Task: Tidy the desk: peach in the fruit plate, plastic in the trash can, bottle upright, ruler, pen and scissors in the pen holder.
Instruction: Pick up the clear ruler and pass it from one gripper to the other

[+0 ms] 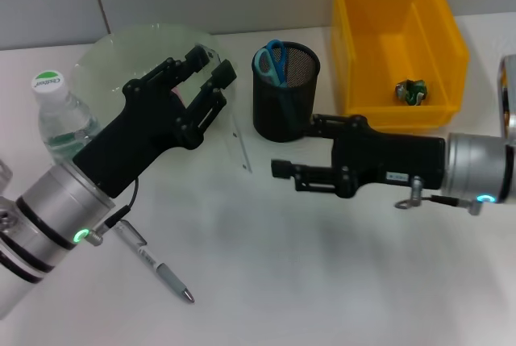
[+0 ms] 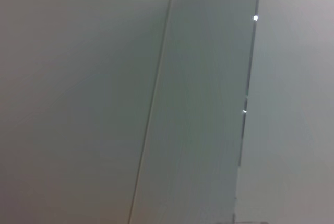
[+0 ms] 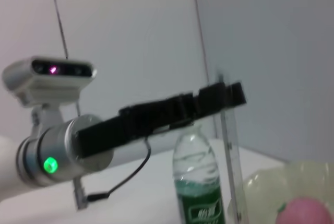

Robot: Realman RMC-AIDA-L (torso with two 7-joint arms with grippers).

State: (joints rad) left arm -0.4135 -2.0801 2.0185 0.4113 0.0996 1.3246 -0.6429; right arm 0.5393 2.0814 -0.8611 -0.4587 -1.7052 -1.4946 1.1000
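My left gripper [image 1: 211,72] holds the clear ruler [image 1: 239,146] by its upper end — jaws clamped, ruler hanging upright beside the mesh pen holder [image 1: 286,92]. I must keep it vertical, clear the rim, then lower. My right gripper [image 1: 297,146] moves toward the ruler, jaws apart, below the holder.
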